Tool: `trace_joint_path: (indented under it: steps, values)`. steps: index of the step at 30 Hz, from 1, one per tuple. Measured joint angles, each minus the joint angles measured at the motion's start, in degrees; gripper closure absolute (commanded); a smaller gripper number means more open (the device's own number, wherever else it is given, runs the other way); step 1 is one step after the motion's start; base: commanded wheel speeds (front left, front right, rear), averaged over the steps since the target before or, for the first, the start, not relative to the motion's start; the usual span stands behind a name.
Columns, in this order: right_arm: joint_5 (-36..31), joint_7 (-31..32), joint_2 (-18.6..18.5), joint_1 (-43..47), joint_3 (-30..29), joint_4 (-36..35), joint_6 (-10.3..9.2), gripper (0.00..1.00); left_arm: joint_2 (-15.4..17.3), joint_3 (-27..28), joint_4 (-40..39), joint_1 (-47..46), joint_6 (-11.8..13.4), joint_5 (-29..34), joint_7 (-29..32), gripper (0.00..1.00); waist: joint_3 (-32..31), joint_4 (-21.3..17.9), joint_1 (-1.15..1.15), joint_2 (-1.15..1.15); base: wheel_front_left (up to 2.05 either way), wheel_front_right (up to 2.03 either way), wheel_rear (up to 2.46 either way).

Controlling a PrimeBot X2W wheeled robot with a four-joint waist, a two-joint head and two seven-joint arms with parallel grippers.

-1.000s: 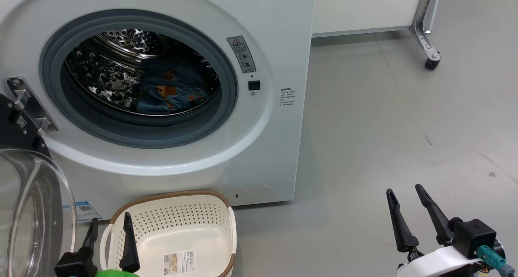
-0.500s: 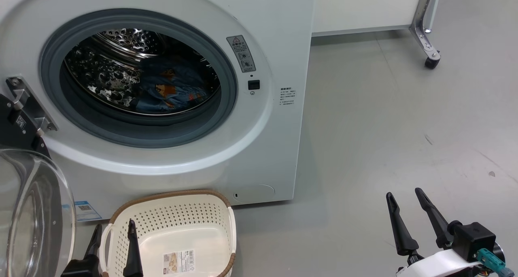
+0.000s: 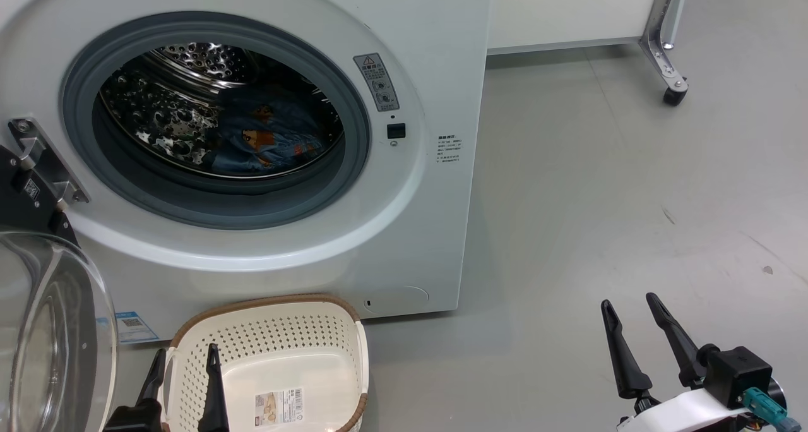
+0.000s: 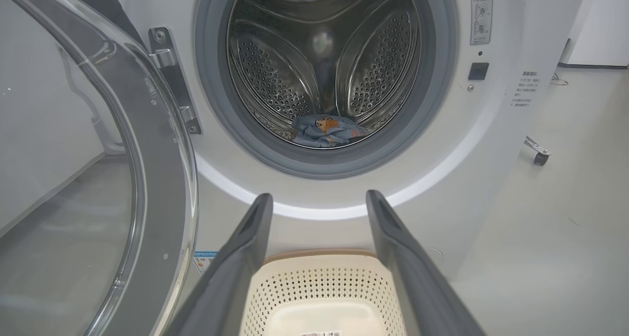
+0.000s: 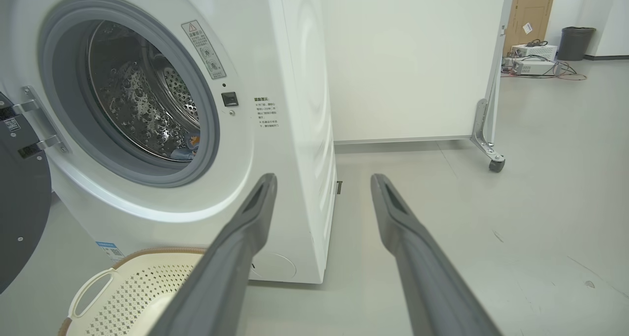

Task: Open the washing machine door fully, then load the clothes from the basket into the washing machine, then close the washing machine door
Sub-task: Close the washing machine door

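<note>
The white washing machine (image 3: 429, 72) stands with its door (image 3: 57, 331) swung open to the left, glass bowl facing me. The blue printed clothes (image 3: 271, 138) lie inside the steel drum, also visible as clothes (image 4: 327, 129) low in the drum. The cream basket (image 3: 271, 362) sits on the floor in front of the machine, holding only a paper label. My left gripper (image 3: 186, 356) is open above the basket's near left corner, with nothing between its fingers. My right gripper (image 3: 629, 302) is open over bare floor, well right of the machine.
A white partition panel on a metal caster foot (image 3: 672, 94) stands behind and right of the machine. Grey floor (image 3: 600, 198) spreads wide to the right. Far off are a cardboard box (image 5: 530, 12) and a dark bin (image 5: 576, 42).
My left gripper has shifted slightly to the right in the head view, over the basket's near side. The right gripper has stayed still. Clothes, basket and door stay put.
</note>
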Motion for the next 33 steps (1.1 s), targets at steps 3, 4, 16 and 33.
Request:
trace_joint_path:
  steps: [3, 4, 16, 33]
  values:
    - [0.0, 0.0, 0.01, 0.01, 0.04, 0.0, 0.0, 0.0, 0.02, 0.01, -0.1, 0.02, 0.0, 0.04, 0.0, 0.0, 0.06, 0.02, 0.0, 0.0, 0.0, 0.0, 0.0]
    - [0.0, 0.0, 0.01, 0.01, 0.04, 0.0, 0.0, 0.0, 0.03, 0.01, -0.21, 0.03, 0.01, 0.04, 0.0, 0.0, 0.09, 0.03, 0.0, 0.0, 0.0, 0.0, 0.0]
    - [0.0, 0.0, 0.02, 0.03, 0.04, -0.04, 0.0, 0.0, 0.15, -0.11, -1.4, 0.15, 0.76, 1.16, 0.0, 0.0, 0.6, 0.14, 0.0, 0.0, -0.14, 0.14, 0.0]
    - [0.0, 0.0, 0.14, 0.02, 0.16, -0.05, 0.0, 0.0, 0.2, -0.55, -2.0, 0.2, 0.93, 1.01, 0.0, 0.0, 1.22, 0.31, 0.0, 0.0, -0.72, 0.72, 0.0]
